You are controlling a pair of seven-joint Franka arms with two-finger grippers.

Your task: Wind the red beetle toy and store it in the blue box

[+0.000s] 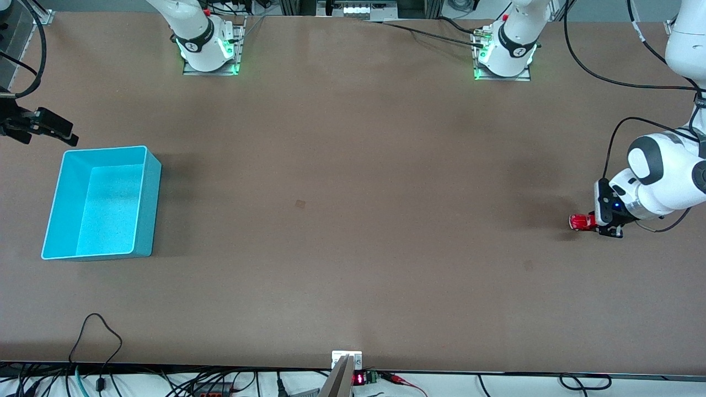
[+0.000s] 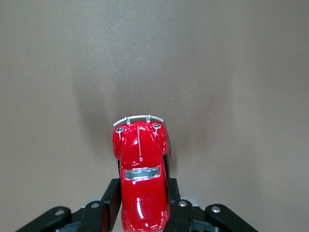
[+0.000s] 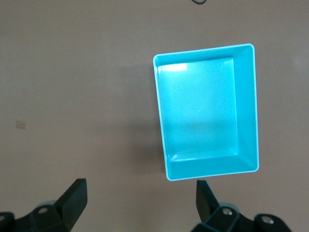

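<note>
Gripping the beetle (image 1: 582,222) by its rear half, my left gripper (image 1: 598,223) sits low at the middle right of the front view, toward the left arm's end of the table (image 1: 353,220). My pads press on both flanks of the car, seen in the left wrist view where the beetle (image 2: 141,171) fills the lower centre between my black fingers (image 2: 112,200). Its long axis runs straight out from my jaws, with the chrome bumper end away from me and the roof up (whether the wheels touch the table I cannot tell). In the front view that axis lies roughly level, the free end toward the right arm's end of the table.

My right gripper (image 1: 33,125) waits at the upper left edge of the front view, fingers spread wide and holding nothing, just above the box (image 1: 149,204). The box (image 3: 161,121) stands upright with nothing in it, well apart from the beetle.
</note>
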